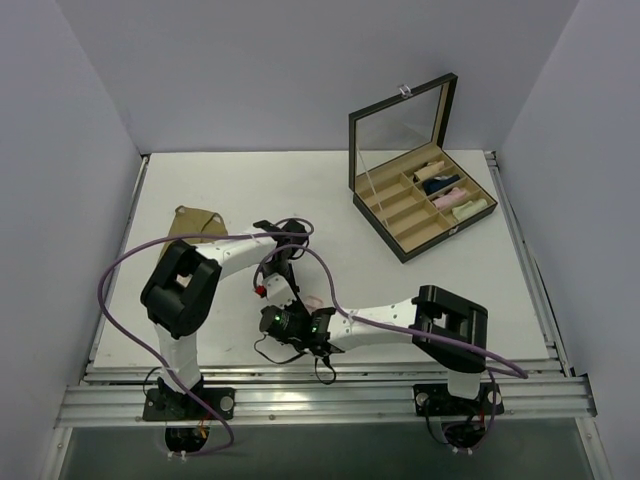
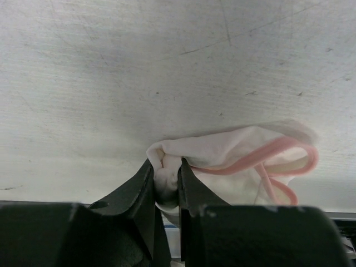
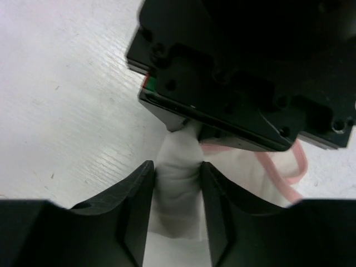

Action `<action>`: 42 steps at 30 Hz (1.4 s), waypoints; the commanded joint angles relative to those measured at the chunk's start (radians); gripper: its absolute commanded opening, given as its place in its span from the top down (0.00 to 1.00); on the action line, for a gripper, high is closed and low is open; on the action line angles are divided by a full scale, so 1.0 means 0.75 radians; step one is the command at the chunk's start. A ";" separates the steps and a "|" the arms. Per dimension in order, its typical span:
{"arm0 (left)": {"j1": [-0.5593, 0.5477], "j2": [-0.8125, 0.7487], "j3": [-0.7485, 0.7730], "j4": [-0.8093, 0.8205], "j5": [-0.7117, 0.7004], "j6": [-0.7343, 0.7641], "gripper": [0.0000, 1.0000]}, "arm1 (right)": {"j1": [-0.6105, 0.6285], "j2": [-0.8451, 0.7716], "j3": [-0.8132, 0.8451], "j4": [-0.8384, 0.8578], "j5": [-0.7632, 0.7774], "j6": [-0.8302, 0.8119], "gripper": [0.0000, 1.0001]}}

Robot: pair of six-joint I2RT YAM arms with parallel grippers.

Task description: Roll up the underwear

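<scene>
The left gripper [image 2: 167, 186] pinches the white brief [image 2: 239, 150]; the right gripper [image 3: 178, 192] is closing on its fold. Even tension should roll it tighter.

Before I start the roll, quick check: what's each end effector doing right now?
Left end effector: closed, pinching a fold of the white briefs.
Right end effector: closing on the same briefs.

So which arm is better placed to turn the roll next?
Probably right: the right tool straddles the briefs, while the left tool is shut on their fold, anchoring it.
</scene>
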 commanded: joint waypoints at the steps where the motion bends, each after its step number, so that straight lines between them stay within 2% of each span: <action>1: -0.014 0.015 0.038 -0.062 -0.012 -0.005 0.89 | 0.030 0.032 0.005 -0.110 0.081 0.041 0.68; 3: -0.001 0.011 0.030 -0.062 -0.003 -0.009 0.89 | 0.032 0.030 -0.057 -0.112 0.083 0.092 0.76; 4: 0.005 0.005 0.018 -0.058 0.003 -0.017 0.88 | 0.032 0.013 -0.085 -0.092 0.079 0.137 0.83; 8: 0.074 -0.034 -0.023 -0.019 0.064 -0.028 0.82 | 0.030 -0.028 -0.240 -0.008 0.026 0.233 0.94; 10: 0.103 -0.052 -0.031 -0.009 0.086 -0.032 0.77 | 0.030 -0.040 -0.284 0.027 0.009 0.262 0.94; 12: 0.134 -0.095 -0.035 0.009 0.113 -0.042 0.68 | 0.028 -0.058 -0.337 0.090 -0.034 0.289 0.95; 17: 0.244 -0.171 -0.041 0.054 0.172 -0.065 0.57 | 0.026 -0.071 -0.413 0.176 -0.075 0.326 0.95; 24: 0.328 -0.293 -0.082 0.085 0.121 -0.036 0.52 | -0.112 -0.132 -0.603 0.423 -0.254 0.407 0.96; 27: 0.330 -0.393 -0.160 0.168 0.113 -0.016 0.51 | -0.202 -0.197 -0.784 0.744 -0.414 0.446 0.96; 30: 0.330 -0.459 -0.235 0.297 0.199 -0.024 0.48 | -0.291 -0.200 -0.887 0.904 -0.520 0.481 0.95; 34: 0.293 -0.455 -0.311 0.398 0.293 -0.018 0.46 | -0.329 -0.140 -0.908 1.013 -0.586 0.487 0.95; 42: 0.246 -0.427 -0.399 0.484 0.336 -0.007 0.45 | -0.440 0.015 -0.938 1.299 -0.811 0.475 0.94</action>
